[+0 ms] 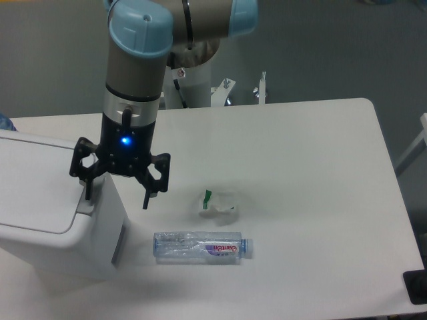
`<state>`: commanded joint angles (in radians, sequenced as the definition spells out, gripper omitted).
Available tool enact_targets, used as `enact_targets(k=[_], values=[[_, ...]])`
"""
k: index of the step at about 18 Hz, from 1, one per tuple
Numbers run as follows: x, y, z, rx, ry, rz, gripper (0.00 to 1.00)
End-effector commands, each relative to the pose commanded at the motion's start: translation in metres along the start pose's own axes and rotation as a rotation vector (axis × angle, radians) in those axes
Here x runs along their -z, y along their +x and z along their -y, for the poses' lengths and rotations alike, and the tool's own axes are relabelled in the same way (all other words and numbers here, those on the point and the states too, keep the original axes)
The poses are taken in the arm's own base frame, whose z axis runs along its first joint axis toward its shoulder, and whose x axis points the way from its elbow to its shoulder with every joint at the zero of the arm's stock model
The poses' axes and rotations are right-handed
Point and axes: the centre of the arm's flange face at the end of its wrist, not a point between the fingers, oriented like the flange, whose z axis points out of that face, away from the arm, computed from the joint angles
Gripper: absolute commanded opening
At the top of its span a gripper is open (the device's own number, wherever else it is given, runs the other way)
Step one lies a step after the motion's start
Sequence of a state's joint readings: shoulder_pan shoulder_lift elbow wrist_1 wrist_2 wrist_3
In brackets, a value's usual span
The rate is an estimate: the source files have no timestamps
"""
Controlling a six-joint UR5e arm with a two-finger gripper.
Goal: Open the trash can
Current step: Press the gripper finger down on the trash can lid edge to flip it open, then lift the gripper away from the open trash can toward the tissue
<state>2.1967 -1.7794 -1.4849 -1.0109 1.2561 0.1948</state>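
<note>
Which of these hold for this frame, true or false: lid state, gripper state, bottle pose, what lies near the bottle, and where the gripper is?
1. The trash can lid is shut. True.
2. The gripper is clamped on the plastic water bottle. False: its fingers are spread and hold nothing; the bottle lies apart on the table.
3. The bottle stands upright. False: it lies on its side, cap pointing right.
4. A crumpled clear wrapper with a green bit lies just beyond the bottle. True.
5. The gripper hangs over the right edge of the trash can. True: one finger is above the rim, the other over the table.
</note>
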Motion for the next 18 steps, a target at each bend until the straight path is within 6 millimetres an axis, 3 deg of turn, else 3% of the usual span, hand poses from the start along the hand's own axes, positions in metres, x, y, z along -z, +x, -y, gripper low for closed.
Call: enact_targets(k=[18], values=[[-0.0010, 0.0008, 0.0014, -0.009, 0.000, 0.060, 1.00]])
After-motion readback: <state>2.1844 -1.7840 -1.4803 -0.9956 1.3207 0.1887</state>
